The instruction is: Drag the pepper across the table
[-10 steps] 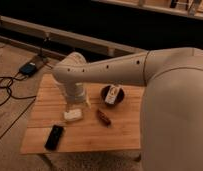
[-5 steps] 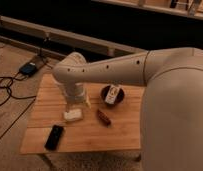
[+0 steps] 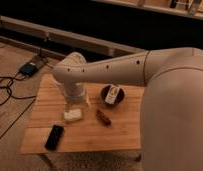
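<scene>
The pepper is a small dark red-brown chilli lying on the light-wood table, just right of its middle. My white arm reaches in from the right and bends down over the table's left-middle. The gripper hangs at the arm's end, well above the table, to the left of the pepper and above a pale whitish block. The arm hides little of the gripper.
A flat black phone lies near the table's front-left corner. A dark bowl holding a small packet stands behind the pepper. Cables and a power adapter lie on the floor to the left.
</scene>
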Action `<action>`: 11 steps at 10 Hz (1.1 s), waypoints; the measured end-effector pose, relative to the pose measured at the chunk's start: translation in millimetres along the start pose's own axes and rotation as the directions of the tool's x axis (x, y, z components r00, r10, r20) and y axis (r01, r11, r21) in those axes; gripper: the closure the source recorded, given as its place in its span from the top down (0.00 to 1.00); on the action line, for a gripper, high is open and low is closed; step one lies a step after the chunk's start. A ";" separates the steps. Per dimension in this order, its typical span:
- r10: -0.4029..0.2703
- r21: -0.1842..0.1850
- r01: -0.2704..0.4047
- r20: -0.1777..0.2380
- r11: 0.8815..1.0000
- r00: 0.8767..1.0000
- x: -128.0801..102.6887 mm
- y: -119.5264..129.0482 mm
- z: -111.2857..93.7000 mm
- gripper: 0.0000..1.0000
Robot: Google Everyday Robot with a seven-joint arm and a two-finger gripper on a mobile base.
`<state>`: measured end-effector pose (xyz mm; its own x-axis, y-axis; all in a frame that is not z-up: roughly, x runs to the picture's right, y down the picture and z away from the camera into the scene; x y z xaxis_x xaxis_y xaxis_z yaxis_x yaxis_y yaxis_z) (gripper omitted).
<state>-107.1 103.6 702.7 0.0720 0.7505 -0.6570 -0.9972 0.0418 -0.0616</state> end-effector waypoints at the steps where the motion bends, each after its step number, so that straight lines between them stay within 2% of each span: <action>1: 0.000 0.000 0.000 0.000 1.000 1.000 0.0 0.0 0.0 0.65; 9: -0.003 0.000 0.003 -0.001 1.000 1.000 0.2 -0.9 0.9 0.65; 11: -0.037 0.002 0.037 -0.006 0.999 0.999 2.2 -6.9 7.7 0.65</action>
<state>-100.2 110.0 707.5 0.1095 0.7446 -0.6585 -0.9939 0.0711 -0.0848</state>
